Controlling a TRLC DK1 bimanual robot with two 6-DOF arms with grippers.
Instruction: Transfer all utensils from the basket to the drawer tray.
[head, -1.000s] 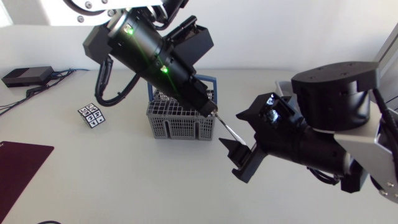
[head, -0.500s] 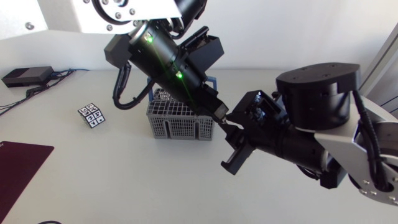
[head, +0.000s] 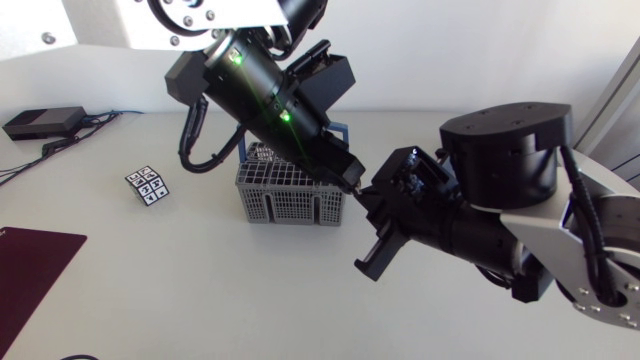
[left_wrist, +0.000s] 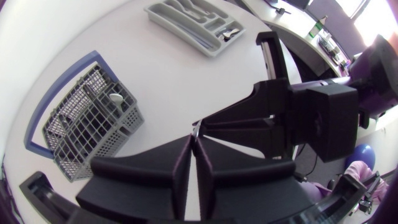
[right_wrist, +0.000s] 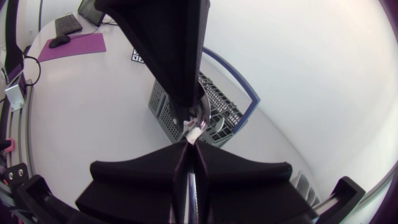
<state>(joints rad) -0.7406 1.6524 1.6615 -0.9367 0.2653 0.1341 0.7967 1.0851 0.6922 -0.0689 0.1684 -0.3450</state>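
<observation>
Above the white table, just beside the near corner of the grey mesh plastic basket with the blue rim, the two grippers meet tip to tip. The left gripper slants down from the left arm over the basket. Its fingers are pressed almost together, and the end of a slim silver metal utensil is pinched at their tips. The right gripper faces it from the other side. Its fingers are likewise drawn in to a narrow slit, with the utensil's thin shaft running between them. The utensil hangs in the air between the two arms, clear of basket and table.

From the left wrist, the basket shows one light-tipped piece standing in a compartment. Well apart from it lies the grey plastic drawer tray, with cutlery in its slots.

Near the table's left side sit a small black-and-white patterned cube, a flat black box and a dark maroon mat.
</observation>
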